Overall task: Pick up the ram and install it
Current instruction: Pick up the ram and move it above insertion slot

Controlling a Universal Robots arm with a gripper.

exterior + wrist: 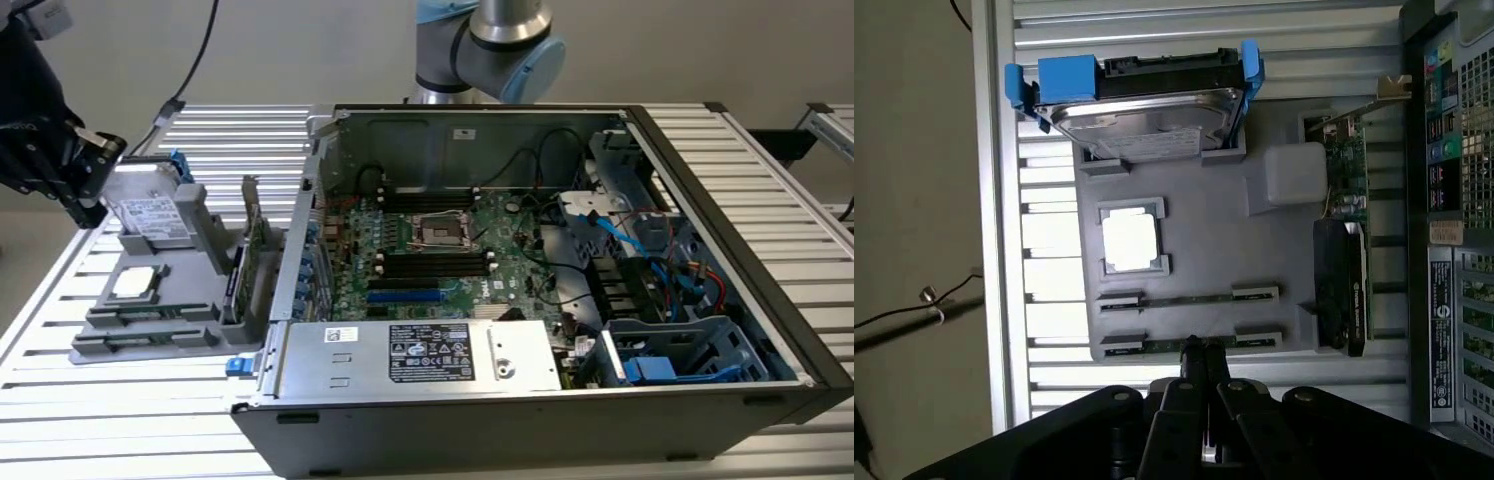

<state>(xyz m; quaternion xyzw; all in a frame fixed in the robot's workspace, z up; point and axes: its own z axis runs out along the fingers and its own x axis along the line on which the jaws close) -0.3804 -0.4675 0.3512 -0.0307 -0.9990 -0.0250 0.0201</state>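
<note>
- Black pincer [1200, 352] had its fingers together, gripping nothing, with the tips hovering over a long thin green ram stick [1154, 346].
- Ram stick sat edge-up in the outermost slot of a grey plastic tray [1204, 250] on the ribbed metal desk [1054, 330], second stick [1184, 299] just beside it.
- Its long axis ran along the tray edge, one end toward the open black computer case [1454, 250].

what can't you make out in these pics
Wrist view: thin green ram stick in the grey plastic tray, middle hidden behind the black tool.
Exterior view: black tool, cut off by the left edge.
Exterior view: label on the silver power supply box, print too small.
</note>
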